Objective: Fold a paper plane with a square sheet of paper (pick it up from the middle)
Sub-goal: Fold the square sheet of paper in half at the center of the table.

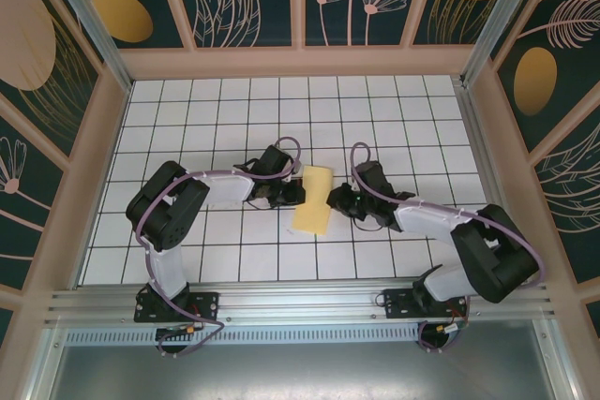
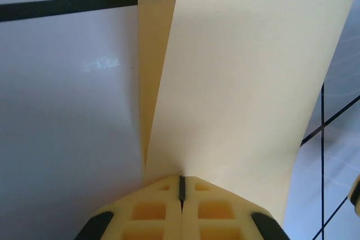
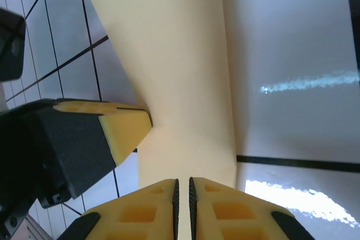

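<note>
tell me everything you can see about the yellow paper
The yellow paper is thin, plain, pale and matte. It is folded over on itself, with two layers showing in the left wrist view, and it bows in at the middle and widens toward both ends. It sits over the white tiled table. The left gripper pinches one side of its middle and the right gripper is moving in beside the other.

Matt yellow sheet of paper (image 1: 315,201) on glossy white table (image 1: 187,119) (brushed-metal rail (image 1: 300,299))
</note>
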Available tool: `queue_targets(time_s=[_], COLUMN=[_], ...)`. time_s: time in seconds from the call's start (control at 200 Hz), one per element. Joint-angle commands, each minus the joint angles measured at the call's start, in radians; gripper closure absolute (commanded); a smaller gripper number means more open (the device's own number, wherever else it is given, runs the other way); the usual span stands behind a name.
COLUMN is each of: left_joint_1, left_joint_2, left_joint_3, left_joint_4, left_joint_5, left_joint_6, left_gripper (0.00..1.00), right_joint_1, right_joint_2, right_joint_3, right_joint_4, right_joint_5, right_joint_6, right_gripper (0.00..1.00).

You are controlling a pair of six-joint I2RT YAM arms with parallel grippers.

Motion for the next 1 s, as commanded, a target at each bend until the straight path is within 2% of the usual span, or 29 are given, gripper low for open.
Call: queue_targets(time_s=[0.0, 0.125, 0.33, 0.5, 0.721, 0.876, 0.996], left_joint_1=[-0.005, -0.006, -0.006, -0.007, -0.006, -0.006, -0.007], left_joint_2=[0.075, 0.072, 0.075, 0.076, 0.075, 0.075, 0.075], left_joint_3=[-0.018, -0.018, -0.025, -0.034, -0.040, -0.036, -0.036], left_joint_4=[-0.108, -0.113, -0.112, -0.113, -0.113, -0.118, -0.118], left_joint_5=[-0.086, -0.088, -0.088, -0.091, -0.095, -0.097, -0.096], left_joint_6=[0.022, 0.024, 0.025, 0.029, 0.029, 0.030, 0.030], left_gripper=[0.98, 0.98, 0.98, 0.98, 0.98, 0.98, 0.98], right_joint_1=[-0.007, -0.006, -0.020, -0.020, -0.023, -0.035, -0.039], right_joint_2=[0.047, 0.078, 0.153, 0.187, 0.105, 0.166, 0.221], right_joint_3=[0.012, 0.004, -0.005, -0.027, 0.111, 0.180, 0.169], right_joint_4=[0.052, 0.091, 0.025, 0.026, -0.062, -0.074, -0.047], right_joint_5=[-0.071, -0.104, -0.046, -0.062, -0.047, -0.044, -0.034], right_joint_6=[-0.041, -0.036, -0.074, -0.058, -0.098, -0.124, -0.124], right_gripper=[0.83, 0.83, 0.82, 0.82, 0.82, 0.82, 0.82])
